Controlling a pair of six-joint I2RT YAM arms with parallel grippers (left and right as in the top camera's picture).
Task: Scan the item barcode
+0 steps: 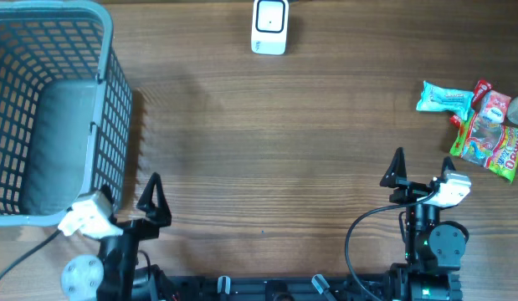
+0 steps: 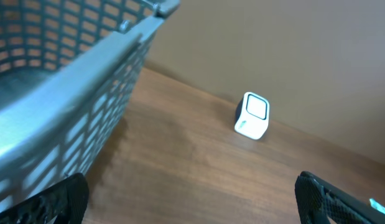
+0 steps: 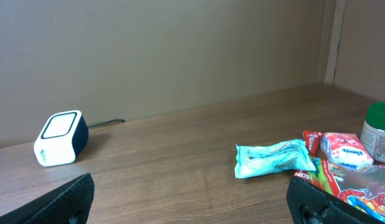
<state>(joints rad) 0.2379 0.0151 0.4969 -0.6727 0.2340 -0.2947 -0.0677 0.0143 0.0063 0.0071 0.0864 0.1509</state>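
Tabletop (image 1: 267, 150): brown wood grain, carrying everything in the scene.
Scanner (image 1: 269, 25): small white box with a pale, dark-outlined square, standing at the far edge of the tabletop near the middle; a thin cable ran from it toward the wall.
Teal packet (image 1: 445, 98): lay flat at the far right, the nearest of the snacks to the scanner yet well apart from it.
Red-and-white packet (image 1: 493, 104): just right of the teal packet, touching or overlapping its neighbours.
Gummy bag (image 1: 493, 146): bright multicoloured wrapper, lying on the near side of the other two packets and partly under the red-and-white one.
Jar (image 3: 377, 130): green-lidded, at the right edge, beside the packets; only part of it showed.
Basket (image 1: 104, 75): grey plastic lattice, filling the far left corner.
Left pincer (image 2: 192, 208): spread fully wide, nothing between its fingers (image 2: 52, 202); it was raised well above the tabletop at the near left, just beside the basket wall, facing the scanner.
Right pincer (image 3: 195, 205): likewise wide open and holding nothing; its fingers (image 3: 58, 202) framed the bare wood at the near right, short of the snack pile, touching none of it.
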